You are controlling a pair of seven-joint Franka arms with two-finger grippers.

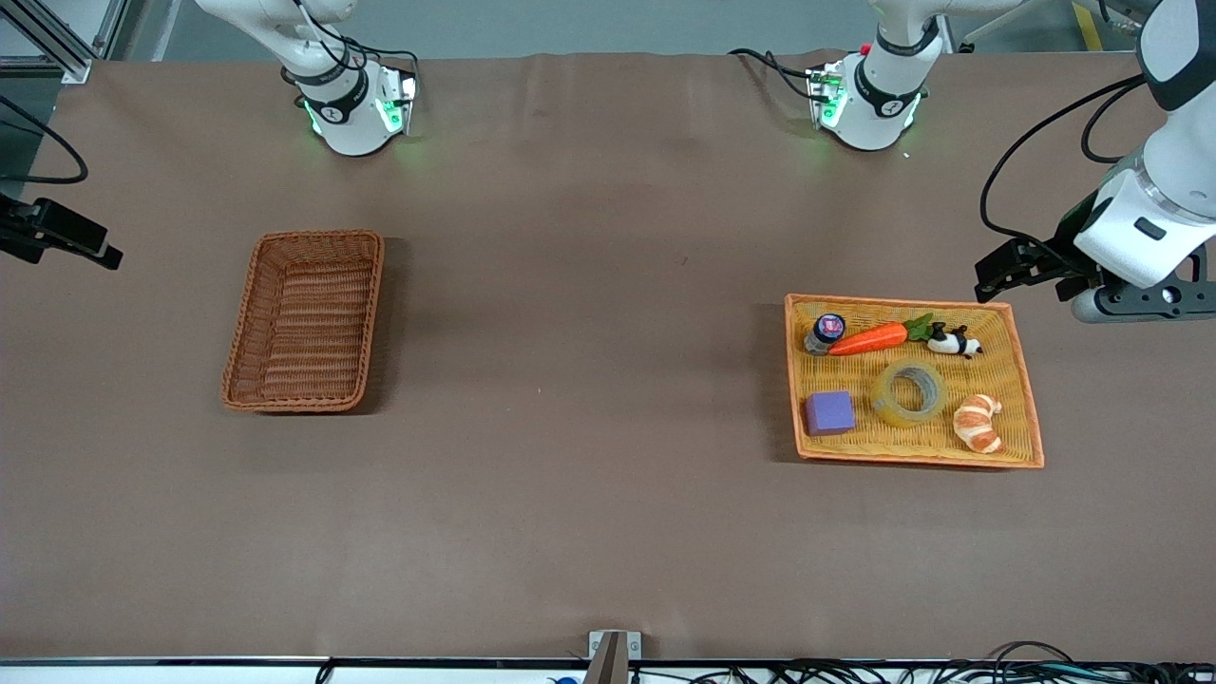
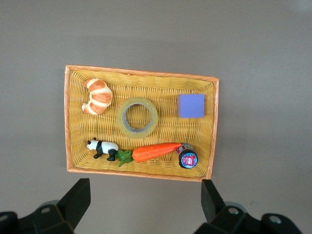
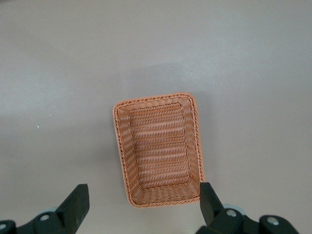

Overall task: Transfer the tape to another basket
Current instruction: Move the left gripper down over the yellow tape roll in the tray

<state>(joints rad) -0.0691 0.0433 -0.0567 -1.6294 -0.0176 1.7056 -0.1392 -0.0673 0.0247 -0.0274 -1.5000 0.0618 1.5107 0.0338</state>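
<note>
The tape [image 1: 909,392], a translucent yellowish ring, lies flat in the middle of the light orange-yellow tray [image 1: 912,302] at the left arm's end of the table. It also shows in the left wrist view [image 2: 137,117]. The reddish-brown basket [image 1: 306,320] stands empty toward the right arm's end and shows in the right wrist view [image 3: 158,148]. My left gripper [image 1: 1009,269] is open and empty, up over the table just off the tray's carrot edge [image 2: 144,195]. My right gripper [image 1: 62,242] is open and empty, over the table off the basket's end [image 3: 144,197].
In the tray around the tape lie a croissant [image 1: 978,423], a purple block [image 1: 829,412], a toy carrot [image 1: 869,338], a small panda figure [image 1: 954,341] and a small dark-lidded jar [image 1: 826,331]. Brown cloth covers the table.
</note>
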